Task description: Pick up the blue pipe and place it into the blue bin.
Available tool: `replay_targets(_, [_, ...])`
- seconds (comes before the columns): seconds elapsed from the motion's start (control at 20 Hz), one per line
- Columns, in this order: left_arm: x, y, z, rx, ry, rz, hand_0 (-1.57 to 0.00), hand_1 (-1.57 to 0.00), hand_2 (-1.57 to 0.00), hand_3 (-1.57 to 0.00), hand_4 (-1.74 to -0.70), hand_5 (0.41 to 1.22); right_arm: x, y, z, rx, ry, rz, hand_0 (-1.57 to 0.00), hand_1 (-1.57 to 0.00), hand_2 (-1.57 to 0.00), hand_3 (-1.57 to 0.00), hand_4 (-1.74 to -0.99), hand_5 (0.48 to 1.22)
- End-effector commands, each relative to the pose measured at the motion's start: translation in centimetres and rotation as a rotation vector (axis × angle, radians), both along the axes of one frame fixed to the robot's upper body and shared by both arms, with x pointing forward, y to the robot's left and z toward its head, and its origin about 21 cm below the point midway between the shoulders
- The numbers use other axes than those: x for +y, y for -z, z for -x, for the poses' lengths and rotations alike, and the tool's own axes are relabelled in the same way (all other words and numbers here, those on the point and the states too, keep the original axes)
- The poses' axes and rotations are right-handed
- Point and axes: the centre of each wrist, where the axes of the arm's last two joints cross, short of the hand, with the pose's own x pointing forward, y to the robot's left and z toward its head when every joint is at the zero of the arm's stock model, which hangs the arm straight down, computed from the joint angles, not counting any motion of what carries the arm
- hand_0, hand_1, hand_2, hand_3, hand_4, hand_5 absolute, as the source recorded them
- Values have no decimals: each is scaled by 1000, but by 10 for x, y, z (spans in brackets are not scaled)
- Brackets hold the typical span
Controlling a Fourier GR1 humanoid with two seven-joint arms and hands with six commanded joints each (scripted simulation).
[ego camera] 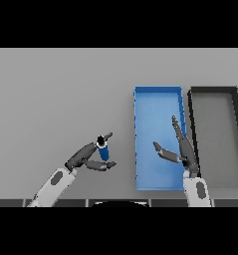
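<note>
**A:** Where's your blue pipe point(103, 151) right now?

**B:** You'll find it left of the blue bin point(158, 102), standing roughly upright between the fingers and thumb of the left hand point(88, 157). It's a short blue cylinder with a dark open end at the top. The fingers reach past its upper end and the thumb curls in beneath it, but the hand is still open around the pipe. Whether its lower end touches the table point(56, 99) you cannot tell.

**A:** And the other hand?

**B:** Your right hand point(182, 152) hangs over the right part of the blue bin, fingers straight and spread, thumb pointing left. It holds nothing.

**A:** What do the containers look like?

**B:** The blue bin is a long rectangular tray with low walls and a flat, smooth floor; you can see nothing lying in it. Just beside it on the right sits a black bin point(212, 90) of the same shape, with dark walls and a grey floor, nothing visible inside. The table is plain matte grey.
</note>
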Motion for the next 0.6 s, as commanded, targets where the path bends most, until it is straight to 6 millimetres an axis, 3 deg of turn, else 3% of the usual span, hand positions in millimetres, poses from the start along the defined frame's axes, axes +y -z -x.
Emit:
replay_targets(0.0, [-1,-2,-3,-8,0,25,1,1,-23,0,-1098,517,-3,-1,0,4,7,2,1,1,1,1,-1195,548])
replay_targets(0.15, [-13,2,-5,32,6,113,1,-44,-166,-108,-1176,601,-4,2,-2,9,0,14,1,1,1,1,-1186,554])
replay_targets(0.25, [-19,3,-6,61,8,166,-39,-248,-417,-345,-1268,675,-5,2,2,-8,-7,-5,1,1,1,1,-1196,560])
replay_targets(0.3, [-25,3,-7,71,8,189,-179,-411,-578,-590,-1301,784,-5,-1,0,-8,1,-4,1,1,1,1,-1192,560])
replay_targets(0.35, [-25,3,-6,74,-1,215,-418,-642,-777,-777,-1383,872,-5,-1,0,-4,0,2,1,1,1,1,-1191,561])
replay_targets(0.45, [-31,5,-3,59,-3,206,-833,-976,-1063,-1015,-1505,997,-4,3,1,9,5,10,1,1,1,1,-1184,562])
replay_targets(0.55, [-34,3,-2,67,11,213,-1099,-1190,-1246,-1196,-1588,1078,-3,3,0,10,3,17,1,1,1,1,-1179,561])
